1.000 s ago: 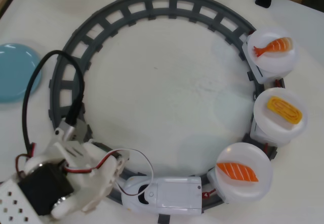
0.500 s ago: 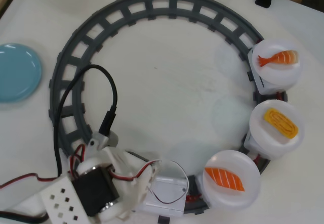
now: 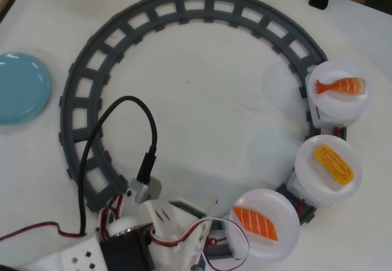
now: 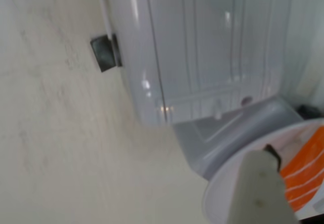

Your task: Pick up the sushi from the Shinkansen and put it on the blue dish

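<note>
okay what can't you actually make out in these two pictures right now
- Gripper: the wrist view shows one blurred finger, the overhead view hides it under the arm; open or shut unknown.
- Shinkansen: nose covered by the arm in the overhead view.
- Blue dish: cut by the left edge, overhead view.

I count three white plates: one sushi (image 3: 255, 221) by my fingers, one egg piece (image 3: 334, 164) farther off, one shrimp piece (image 3: 340, 86) farthest. One blue dish (image 3: 21, 87), one grey ring track (image 3: 184, 5).

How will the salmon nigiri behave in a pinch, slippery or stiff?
The salmon nigiri looks like glossy moulded plastic, so probably stiff, light and somewhat slippery. It lies loose on a white plate, so a nudge from the fingers could slide it.
</note>
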Robot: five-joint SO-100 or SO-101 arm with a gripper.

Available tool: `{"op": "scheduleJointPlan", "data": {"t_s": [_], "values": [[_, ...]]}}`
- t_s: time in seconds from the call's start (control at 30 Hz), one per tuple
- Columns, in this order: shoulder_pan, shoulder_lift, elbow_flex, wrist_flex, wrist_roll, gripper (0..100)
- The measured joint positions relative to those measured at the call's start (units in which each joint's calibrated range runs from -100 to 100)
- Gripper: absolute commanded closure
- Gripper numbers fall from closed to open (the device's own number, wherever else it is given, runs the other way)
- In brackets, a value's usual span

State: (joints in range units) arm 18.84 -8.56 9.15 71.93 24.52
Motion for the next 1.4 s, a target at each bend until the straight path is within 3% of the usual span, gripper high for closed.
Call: {"op": "scheduleJointPlan", "data": {"t_s": [0.27, 0.8, 0.97, 1.4], "values": [[2.37, 1.60, 0.00, -3.95, -1.24, 74], [2.37, 8.86, -2.74, -4.03, -10.35, 74], [2.37, 8.86, -2.74, -4.20, -12.47, 79], [-0.65, 8.86, 2.38, -4.20, -13.09, 79]]}}
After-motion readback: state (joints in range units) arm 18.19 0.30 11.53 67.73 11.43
